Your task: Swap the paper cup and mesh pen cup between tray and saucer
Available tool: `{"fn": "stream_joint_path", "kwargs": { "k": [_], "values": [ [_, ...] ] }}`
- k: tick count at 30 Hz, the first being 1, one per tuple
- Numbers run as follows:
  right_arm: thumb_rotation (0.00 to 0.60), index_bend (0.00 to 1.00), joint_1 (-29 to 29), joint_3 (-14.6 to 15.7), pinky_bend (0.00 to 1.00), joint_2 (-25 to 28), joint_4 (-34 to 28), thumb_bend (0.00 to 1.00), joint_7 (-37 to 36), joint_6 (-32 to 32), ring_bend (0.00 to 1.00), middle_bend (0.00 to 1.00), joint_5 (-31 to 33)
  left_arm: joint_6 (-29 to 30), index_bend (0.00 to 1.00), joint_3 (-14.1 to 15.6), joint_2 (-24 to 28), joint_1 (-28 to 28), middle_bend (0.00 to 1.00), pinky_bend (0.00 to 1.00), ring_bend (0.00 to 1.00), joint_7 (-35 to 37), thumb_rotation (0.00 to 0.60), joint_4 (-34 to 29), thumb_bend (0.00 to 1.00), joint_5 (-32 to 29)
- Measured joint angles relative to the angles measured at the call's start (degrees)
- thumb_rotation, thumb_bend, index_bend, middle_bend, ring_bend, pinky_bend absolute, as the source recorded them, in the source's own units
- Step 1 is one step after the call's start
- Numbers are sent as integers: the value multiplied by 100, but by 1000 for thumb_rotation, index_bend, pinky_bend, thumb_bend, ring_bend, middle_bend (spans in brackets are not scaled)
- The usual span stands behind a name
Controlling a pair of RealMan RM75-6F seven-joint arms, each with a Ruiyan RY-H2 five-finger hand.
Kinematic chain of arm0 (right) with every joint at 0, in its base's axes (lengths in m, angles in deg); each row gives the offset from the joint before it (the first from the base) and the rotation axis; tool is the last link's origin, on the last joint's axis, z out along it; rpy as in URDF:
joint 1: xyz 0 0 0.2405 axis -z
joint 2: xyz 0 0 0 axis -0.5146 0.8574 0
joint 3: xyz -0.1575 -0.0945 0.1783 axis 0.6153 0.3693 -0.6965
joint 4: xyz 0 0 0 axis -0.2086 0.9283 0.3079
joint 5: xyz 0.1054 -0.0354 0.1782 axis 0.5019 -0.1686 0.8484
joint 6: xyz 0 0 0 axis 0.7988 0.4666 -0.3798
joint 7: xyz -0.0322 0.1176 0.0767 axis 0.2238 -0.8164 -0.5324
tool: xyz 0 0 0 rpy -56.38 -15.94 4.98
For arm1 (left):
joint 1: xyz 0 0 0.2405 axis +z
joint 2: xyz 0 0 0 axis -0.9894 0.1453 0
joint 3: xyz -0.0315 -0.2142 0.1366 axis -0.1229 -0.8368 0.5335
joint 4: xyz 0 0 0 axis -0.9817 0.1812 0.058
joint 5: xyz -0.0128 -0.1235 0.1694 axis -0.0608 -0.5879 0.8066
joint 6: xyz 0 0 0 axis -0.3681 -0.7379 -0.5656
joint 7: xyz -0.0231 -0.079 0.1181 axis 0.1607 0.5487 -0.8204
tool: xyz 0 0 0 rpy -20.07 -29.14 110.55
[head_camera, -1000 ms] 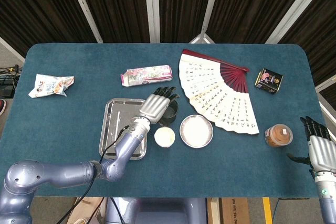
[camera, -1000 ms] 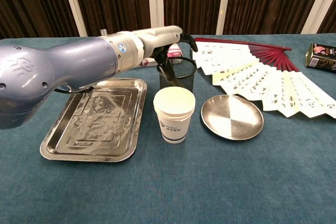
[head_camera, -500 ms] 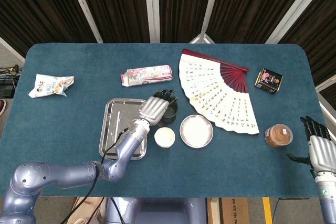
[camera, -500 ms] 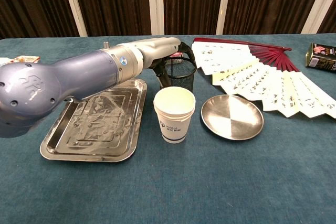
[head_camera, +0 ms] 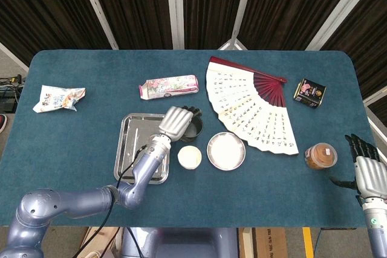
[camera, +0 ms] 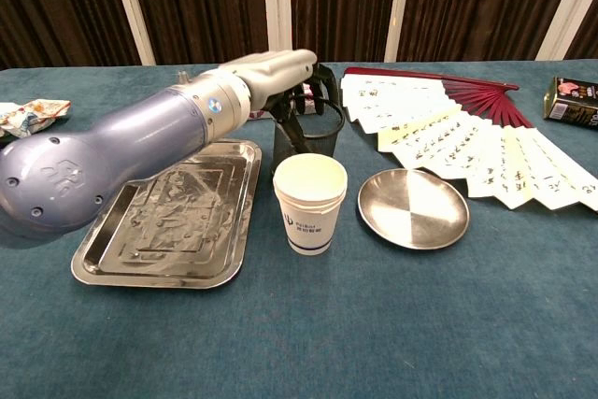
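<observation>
Nearest the chest camera, the paper cup point(camera: 310, 203) stands on the cloth just in front of the left hand point(head_camera: 175, 122), with the tray point(camera: 112, 263) to the hand's left and the saucer point(camera: 414, 208) to its right; both tray and saucer carry nothing, so neither half of the swap is done. The hand itself is closed around the mesh pen cup point(camera: 322, 123), dark fingers point(camera: 291, 134) wrapping its far wall, palm over the tray-side rim. Change over the last second: the hand and pen cup have shifted only slightly, and in the chest view the pen cup now looks raised and tipped slightly. Whether its base is fully off the cloth cannot be told; the paper cup hides it. Judgement: this is the carry of the pen cup toward the tray; the paper cup's move to the saucer remains. Risk: the paper cup sits close under the forearm's path. Beyond the hand lie the pink packet point(head_camera: 169, 86) and the open fan point(head_camera: 251, 108). Far off to the right, the right hand point(head_camera: 369, 175) rests at the table edge, fingers loosely apart, holding nothing.
</observation>
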Motion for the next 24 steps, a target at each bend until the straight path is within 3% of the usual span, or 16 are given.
{"fn": "stream_joint_path", "kwargs": {
  "k": [4,10,16,18,24],
  "values": [
    [600,0,9,-4,0,11,0,0,-8,0,5,0,7,121,455,-71,196,95,395,520,391,134,600,-306,467,119],
    [600,0,42,-9,0,48,-37,0,-62,63,5,0,-38,372,437,-56,1035,492,370,498,368,421,600,-1509,454,473],
    [600,0,51,-6,0,47,-66,0,-39,83,5,0,-60,721,433,446,2358,1351,333,472,339,692,600,-2746,435,995],
    [600,0,53,-1,0,45,-89,0,-15,93,5,0,-70,784,433,684,2591,1621,319,467,329,954,600,-2857,423,1186],
    [600,0,49,15,0,26,-123,0,62,90,5,0,-79,777,430,973,2671,1935,291,446,295,2019,600,-2473,381,1655]
  ]
}}
